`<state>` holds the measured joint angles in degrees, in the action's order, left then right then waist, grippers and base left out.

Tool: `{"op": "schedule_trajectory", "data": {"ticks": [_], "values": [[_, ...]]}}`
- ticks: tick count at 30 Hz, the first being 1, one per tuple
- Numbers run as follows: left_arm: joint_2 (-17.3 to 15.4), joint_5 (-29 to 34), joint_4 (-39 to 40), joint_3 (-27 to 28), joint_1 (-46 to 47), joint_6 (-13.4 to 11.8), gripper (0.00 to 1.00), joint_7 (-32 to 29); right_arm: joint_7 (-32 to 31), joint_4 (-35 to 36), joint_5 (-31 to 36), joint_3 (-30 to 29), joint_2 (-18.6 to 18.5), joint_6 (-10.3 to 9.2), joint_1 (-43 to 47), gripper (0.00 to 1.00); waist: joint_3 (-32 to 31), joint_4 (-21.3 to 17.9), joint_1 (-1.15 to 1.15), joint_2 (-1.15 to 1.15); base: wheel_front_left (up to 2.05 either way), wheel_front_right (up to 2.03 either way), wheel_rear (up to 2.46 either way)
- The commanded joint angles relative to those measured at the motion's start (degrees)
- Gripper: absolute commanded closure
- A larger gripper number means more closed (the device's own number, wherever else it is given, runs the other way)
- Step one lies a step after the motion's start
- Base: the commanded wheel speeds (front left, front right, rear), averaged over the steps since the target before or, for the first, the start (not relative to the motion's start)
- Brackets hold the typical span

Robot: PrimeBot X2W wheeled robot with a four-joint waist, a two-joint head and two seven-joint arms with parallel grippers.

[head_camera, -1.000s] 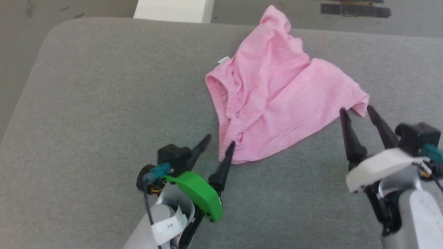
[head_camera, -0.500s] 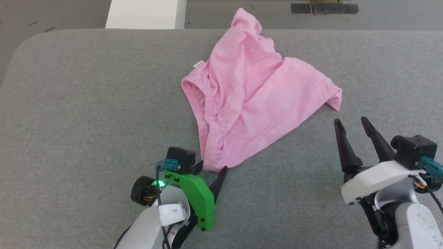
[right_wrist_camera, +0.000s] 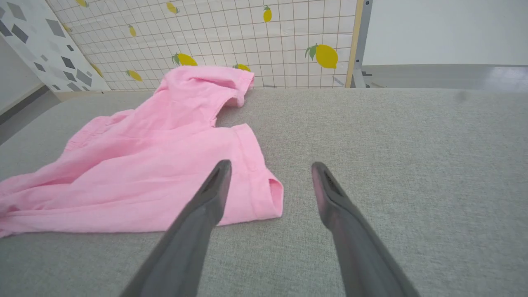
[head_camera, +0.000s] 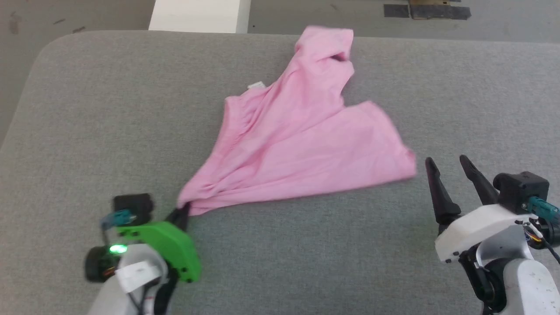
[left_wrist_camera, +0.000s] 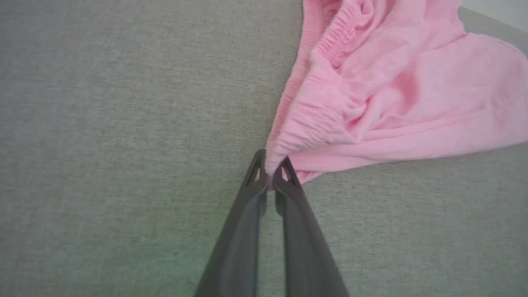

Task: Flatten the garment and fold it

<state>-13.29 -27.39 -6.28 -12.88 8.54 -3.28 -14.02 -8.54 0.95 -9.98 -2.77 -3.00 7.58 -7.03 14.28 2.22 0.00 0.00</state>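
One light-pink garment [head_camera: 302, 144] is laid across the middle of a grey upholstered surface [head_camera: 96, 113] and is drawn out to a point at its near left corner. One small white tag [head_camera: 257, 85] is seen at its far left edge. The pointed corner, at the end of the gathered elastic hem [left_wrist_camera: 326, 45], is clamped between the two fingers of the left gripper [left_wrist_camera: 270, 175]. The right gripper [head_camera: 446, 159] is held just beside the garment's right corner, its two fingers spread with nothing between them.
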Motion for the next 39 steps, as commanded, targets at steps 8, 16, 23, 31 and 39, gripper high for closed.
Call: {"op": "schedule_trajectory", "data": {"ticks": [8,16,23,31,39], "values": [[-1.31,-1.85,2.95,3.42,-3.08,-1.77,0.0,2.56,-3.9,0.78,1.78,1.4,0.12,-0.09,1.59,0.0,0.64,1.62,0.0,0.0,0.0,0.0,0.0],[1.93,-1.15,3.26,4.4,-1.43,-0.51,0.0,15.53,-12.92,-2.19,-0.12,5.57,0.12,-0.09,-2.3,0.0,2.06,2.81,0.0,0.0,0.0,0.0,0.0],[3.51,1.18,1.41,4.31,0.97,-0.15,0.0,24.89,-19.82,-7.18,-0.94,6.45,0.12,-0.09,-7.63,0.0,2.93,4.52,0.0,0.0,0.0,0.0,0.0],[4.17,1.48,-1.07,3.84,1.98,0.34,0.0,26.79,-20.31,-9.86,-1.47,7.83,0.12,-0.09,-10.87,0.0,3.06,5.74,0.0,0.0,0.0,0.0,0.0],[4.55,1.5,-2.13,2.68,2.28,0.69,0.0,26.81,-18.26,-12.64,-1.35,6.6,0.13,-0.09,-12.8,0.58,2.77,6.11,0.0,0.0,0.0,0.0,0.0]]}}
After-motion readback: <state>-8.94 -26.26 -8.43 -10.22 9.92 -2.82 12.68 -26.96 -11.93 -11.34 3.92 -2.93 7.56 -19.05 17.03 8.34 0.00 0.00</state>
